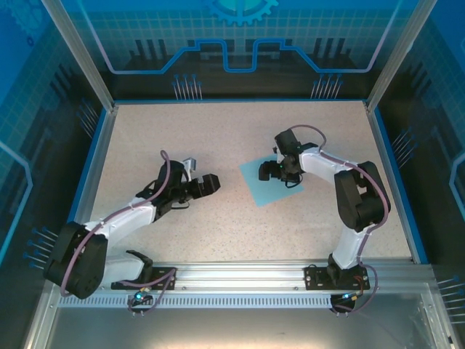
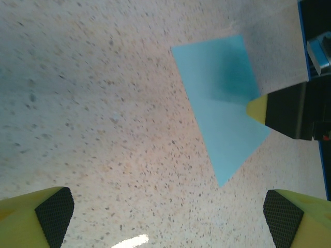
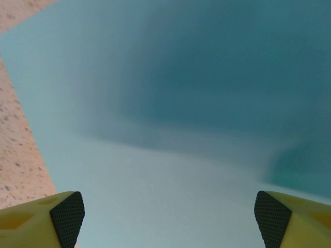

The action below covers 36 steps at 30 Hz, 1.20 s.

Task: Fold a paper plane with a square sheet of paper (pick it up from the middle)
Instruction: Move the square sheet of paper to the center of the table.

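right gripper, fingers spread wide, empty, low over the square sheet of paper lying flat just right of the middle of the table, left gripper wide open, empty, nearby

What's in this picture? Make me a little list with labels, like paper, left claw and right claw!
paper: one light-blue square, lying flat on the speckled table
left gripper: open, over bare table, apart from the paper
right gripper: open, low over the paper's middle
folding: not begun, no creases visible
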Each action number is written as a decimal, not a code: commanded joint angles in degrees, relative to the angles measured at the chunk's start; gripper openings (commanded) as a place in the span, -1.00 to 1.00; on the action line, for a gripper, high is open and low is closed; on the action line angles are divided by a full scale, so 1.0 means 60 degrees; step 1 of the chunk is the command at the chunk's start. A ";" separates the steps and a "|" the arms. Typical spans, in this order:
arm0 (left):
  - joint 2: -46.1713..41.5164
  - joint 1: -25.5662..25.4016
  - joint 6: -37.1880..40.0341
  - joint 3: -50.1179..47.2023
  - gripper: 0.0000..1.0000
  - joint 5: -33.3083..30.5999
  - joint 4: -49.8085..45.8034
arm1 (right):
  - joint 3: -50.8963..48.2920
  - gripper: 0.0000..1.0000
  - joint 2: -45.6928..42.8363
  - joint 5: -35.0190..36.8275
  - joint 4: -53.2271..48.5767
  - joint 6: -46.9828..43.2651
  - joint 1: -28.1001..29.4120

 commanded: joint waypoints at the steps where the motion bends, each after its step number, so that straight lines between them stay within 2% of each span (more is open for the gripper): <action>1: 0.0297 -0.0342 -0.0201 0.0385 0.97 0.0176 0.0189 | -0.0580 0.78 -0.0050 -0.0218 -0.0106 0.0405 0.0140; 9: 0.0400 -0.0651 -0.0309 0.0341 0.97 -0.0171 0.0185 | -0.2537 0.78 -0.1287 0.0183 0.0583 0.2678 0.0926; 16: 0.0110 -0.0638 -0.0246 0.0298 0.97 -0.0729 -0.0156 | -0.3157 0.78 -0.2255 0.0175 0.1115 0.4688 0.2368; 18: 0.0020 -0.0642 -0.0223 0.0283 0.97 -0.0873 -0.0213 | -0.2890 0.77 -0.2561 0.0440 0.0791 0.4630 0.2644; 21: -0.0103 -0.0637 -0.0140 0.0308 0.97 -0.0888 -0.0274 | -0.2009 0.80 -0.3052 0.1708 -0.0582 0.3724 0.2765; 23: -0.0129 -0.0633 -0.0094 0.0334 0.97 -0.0869 -0.0276 | -0.1311 0.83 -0.2965 0.2582 -0.1691 0.2896 0.2657; 25: -0.0028 -0.0640 -0.0064 0.0408 0.97 -0.0855 -0.0246 | -0.0576 0.85 -0.2523 0.3297 -0.2874 0.2674 0.2559; 30: 0.0603 -0.0633 0.0017 0.0865 0.97 -0.0734 -0.0405 | 0.0558 0.99 -0.1187 0.3081 -0.3481 0.2492 0.2572; 32: 0.0817 -0.0631 -0.0005 0.1013 0.97 -0.0634 -0.0422 | 0.0934 0.99 -0.0617 0.2869 -0.3455 0.2380 0.2530; 36: 0.1077 -0.0642 0.0143 0.1290 0.97 -0.0444 -0.0639 | 0.1933 0.98 0.0538 0.3166 -0.4030 0.2226 0.2502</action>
